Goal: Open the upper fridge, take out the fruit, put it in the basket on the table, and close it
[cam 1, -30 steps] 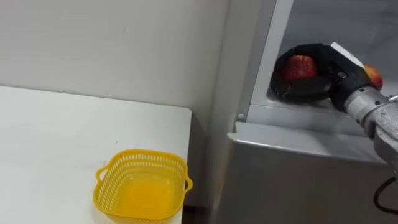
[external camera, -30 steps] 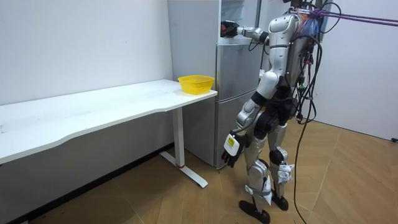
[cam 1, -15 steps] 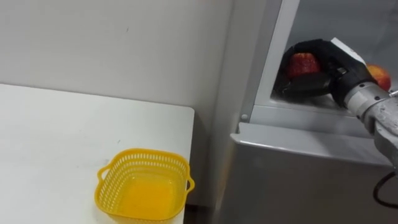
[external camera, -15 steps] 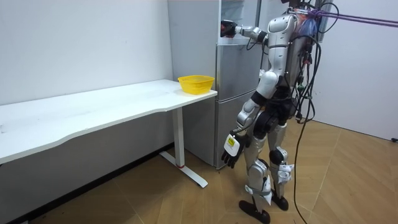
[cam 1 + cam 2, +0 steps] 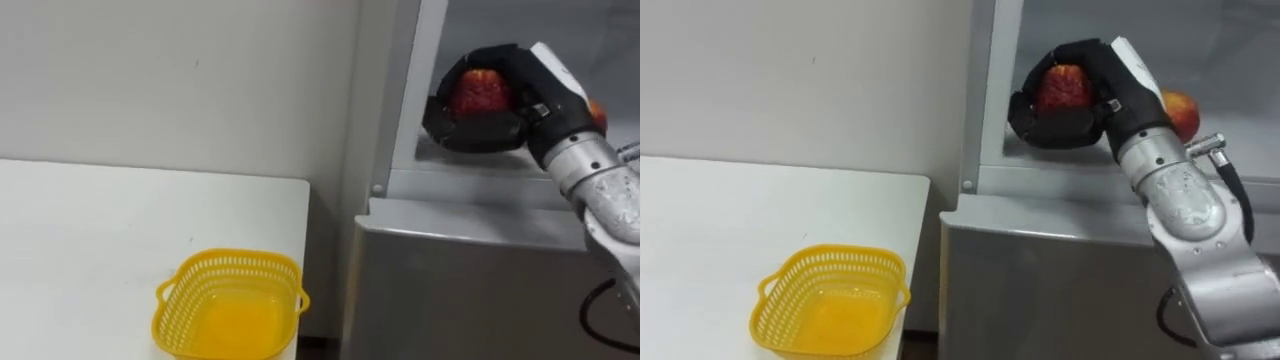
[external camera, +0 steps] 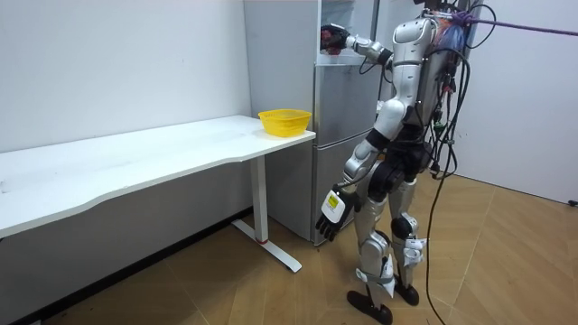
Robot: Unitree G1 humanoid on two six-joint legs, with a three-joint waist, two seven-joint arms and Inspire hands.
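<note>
basket (image 5: 235,258): yellow plastic, perforated walls, glossy bottom | desk (image 5: 100,230): white, smooth, matt | fridge (image 5: 460,270): grey, metal look, satin sheen | right hand (image 5: 520,100): matt black covering, bare metal at wrist | apple (image 5: 478,92): red, dull speckled skin | floor (image 6: 506,271): wood, slight sheen

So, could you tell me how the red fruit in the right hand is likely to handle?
The red fruit looks round and firm, so it should keep its shape in the right hand, whose fingers curl round it. Its smooth-looking skin may be slippery. On a flat surface it would probably roll; the yellow basket should contain it.
</note>
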